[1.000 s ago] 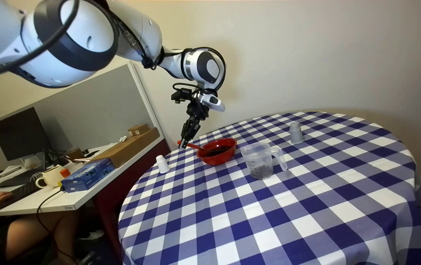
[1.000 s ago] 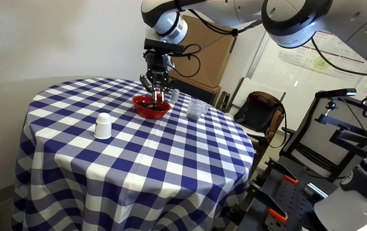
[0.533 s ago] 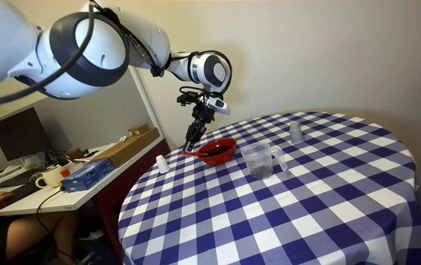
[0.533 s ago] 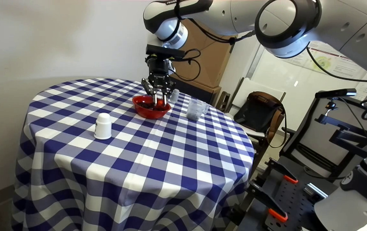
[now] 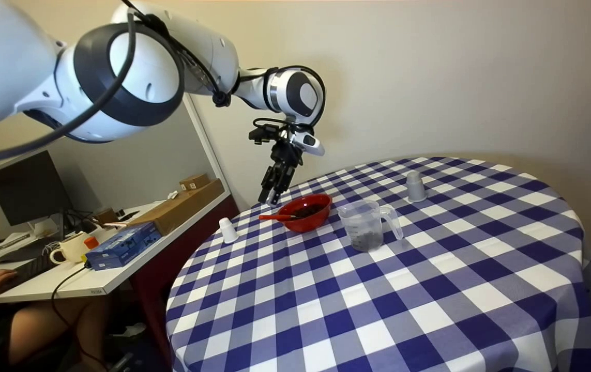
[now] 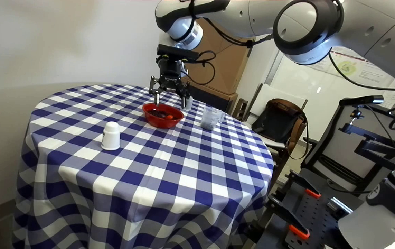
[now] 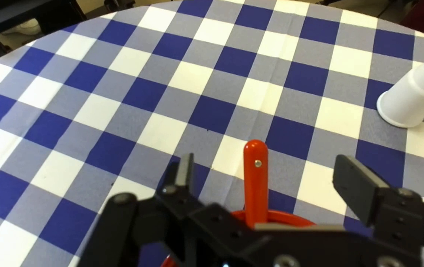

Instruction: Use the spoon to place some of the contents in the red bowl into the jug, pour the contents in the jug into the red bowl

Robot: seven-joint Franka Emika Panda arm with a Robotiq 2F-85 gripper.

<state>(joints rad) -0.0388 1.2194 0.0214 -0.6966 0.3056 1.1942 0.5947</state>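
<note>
The red bowl (image 5: 308, 223) stands on the checked cloth and holds dark contents. A spoon with a red handle (image 7: 256, 181) leans in it, its handle across the rim and sticking out; its head is mostly hidden among the contents. My gripper (image 7: 265, 165) is open, jaws wide apart, with the handle lying between and below the fingers, touching neither. In both exterior views the gripper (image 6: 170, 101) hangs just above the bowl's (image 6: 158, 122) handle side. Beside the bowl stands the clear jug (image 5: 360, 222), upright, with some greyish contents low inside; the jug (image 6: 210, 118) is out of the wrist view.
One white cup-like piece (image 5: 228, 231) is on the cloth at the bowl's handle side. Another white piece (image 5: 415, 187) stands beyond the jug. A desk with a blue box (image 5: 123, 246) and a seated person is next to the table.
The jaws have opened and let go of the spoon. Its raised handle has come down onto the bowl's rim. The gripper first sank, then rose slightly.
</note>
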